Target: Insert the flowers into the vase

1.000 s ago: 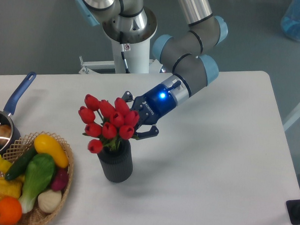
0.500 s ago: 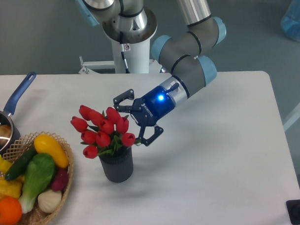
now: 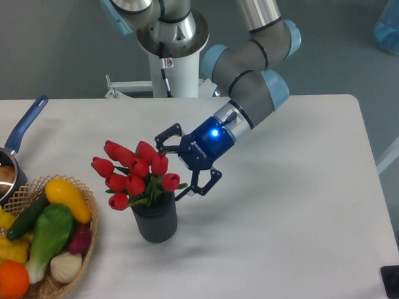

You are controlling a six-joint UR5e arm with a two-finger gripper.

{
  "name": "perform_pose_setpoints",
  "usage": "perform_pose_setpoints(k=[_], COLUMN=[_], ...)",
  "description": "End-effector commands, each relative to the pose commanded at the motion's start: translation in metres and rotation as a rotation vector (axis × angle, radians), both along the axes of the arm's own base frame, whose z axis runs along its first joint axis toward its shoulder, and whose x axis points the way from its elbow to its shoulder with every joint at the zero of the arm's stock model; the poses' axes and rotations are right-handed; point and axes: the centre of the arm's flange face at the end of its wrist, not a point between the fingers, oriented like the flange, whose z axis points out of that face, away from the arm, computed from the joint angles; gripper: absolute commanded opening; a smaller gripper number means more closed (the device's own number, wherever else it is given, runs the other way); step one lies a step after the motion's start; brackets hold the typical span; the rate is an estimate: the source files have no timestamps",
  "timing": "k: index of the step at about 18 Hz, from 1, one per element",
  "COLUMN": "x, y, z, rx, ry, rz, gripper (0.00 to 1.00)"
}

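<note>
The flowers [image 3: 133,173], a bunch of red tulip buds with green stems, stand in the vase [image 3: 156,221], a short dark grey ribbed cylinder on the white table. The bunch leans to the left over the vase's mouth. My gripper [image 3: 179,163] is open, just right of the flowers and above the vase's right side. Its fingers [image 3: 166,135] are spread apart and hold nothing. One lower finger is close to the rightmost bud.
A wicker basket [image 3: 85,240] of colourful vegetables sits at the front left, close to the vase. A blue-handled saucepan [image 3: 20,133] is at the left edge. The robot's base [image 3: 170,63] stands at the back. A dark object [image 3: 393,281] lies at the front right corner.
My gripper has opened and let go of the flowers. The bunch dropped lower into the vase and tipped left. The gripper has drawn back slightly to the right.
</note>
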Motion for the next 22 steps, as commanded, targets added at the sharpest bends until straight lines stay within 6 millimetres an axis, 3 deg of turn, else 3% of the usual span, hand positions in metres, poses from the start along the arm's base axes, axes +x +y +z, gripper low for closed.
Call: perform_pose_setpoints(k=[7, 11, 15, 17, 22], x=[-0.002, -0.016, -0.034, -0.063, -0.144], y=[-0.047, -0.07, -0.08, -0.092, -0.095], z=[0.084, 0.105, 0.119, 0.116, 0.096], rx=[-0.005, -0.237, -0.392, -0.449, -0.695], ry=[0.163, 0.367, 0.495, 0.511, 0.613], rz=[0.107, 0.219, 0.29, 0.335, 0.409], gripper=[1.0, 1.0, 1.0, 1.0, 1.0])
